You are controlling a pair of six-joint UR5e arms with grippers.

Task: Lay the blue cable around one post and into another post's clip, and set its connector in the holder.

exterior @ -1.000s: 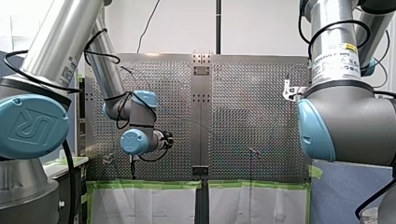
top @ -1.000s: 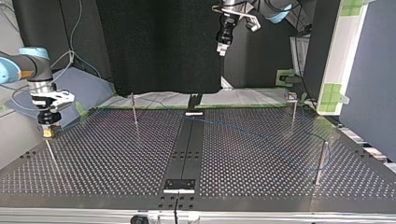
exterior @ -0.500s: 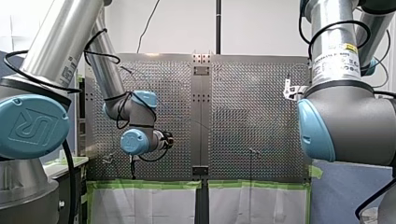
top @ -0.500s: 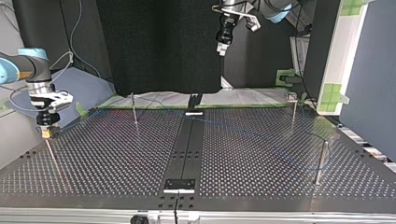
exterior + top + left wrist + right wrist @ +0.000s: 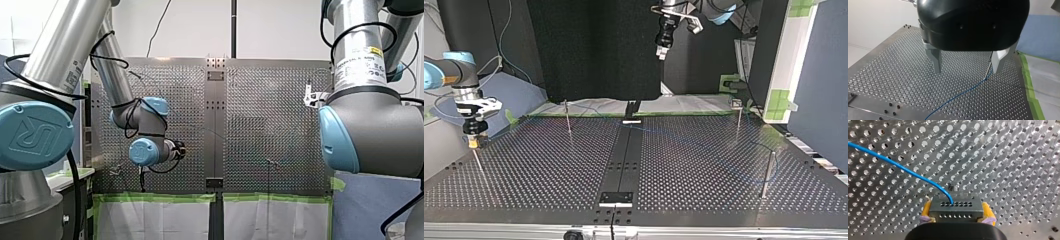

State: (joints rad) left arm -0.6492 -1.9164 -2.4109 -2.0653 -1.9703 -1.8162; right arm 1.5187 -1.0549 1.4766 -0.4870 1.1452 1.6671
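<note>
Right gripper (image 5: 957, 212): clamped on the connector (image 5: 955, 207), a yellow pad on each short end.
Connector: grey block with rows of small holes, long axis running pad to pad, held clear of the table (image 5: 704, 165).
Key relation: a thin post (image 5: 477, 162) stands right below the connector, so the next move looks like a straight drop.
Cable (image 5: 898, 166): thin and blue, curving out of a middle hole and away across the table.
Left gripper (image 5: 966, 70): fingers spread, nothing between them, high up and well apart. The right arm is far nearer.
</note>
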